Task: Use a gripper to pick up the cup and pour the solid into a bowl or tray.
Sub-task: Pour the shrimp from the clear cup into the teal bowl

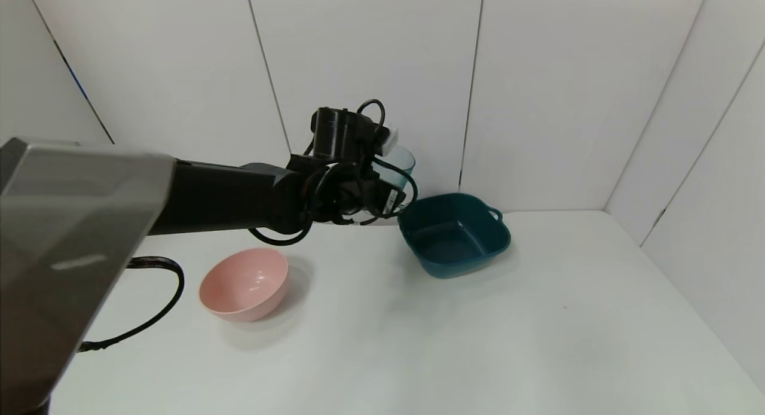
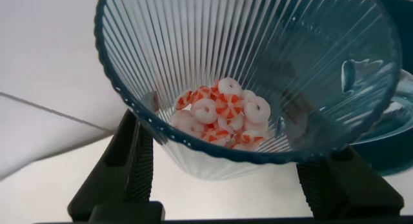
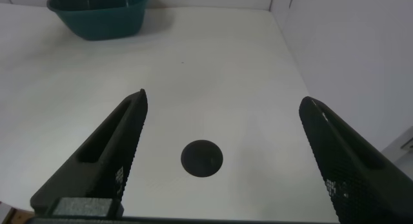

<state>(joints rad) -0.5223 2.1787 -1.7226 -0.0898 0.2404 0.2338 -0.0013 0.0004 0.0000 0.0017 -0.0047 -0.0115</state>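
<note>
My left gripper (image 1: 387, 177) is shut on the ribbed pale blue-green cup (image 1: 401, 162) and holds it off the table, beside the far left corner of the dark teal square dish (image 1: 472, 261). In the left wrist view the black fingers (image 2: 131, 161) press both sides of the cup (image 2: 258, 43). Many small red-orange and white solid pieces (image 2: 222, 114) lie piled in its bottom. Part of the dish's rim (image 2: 395, 128) shows behind the cup. My right gripper (image 3: 222, 140) is open and empty over bare table, out of the head view.
A round pink bowl (image 1: 245, 283) stands at the front left of the white table. A black cable (image 1: 161, 295) loops by the left edge. The right wrist view shows a dark round spot (image 3: 202, 159) on the table and the teal dish (image 3: 97, 20) far off. White walls close the back and right.
</note>
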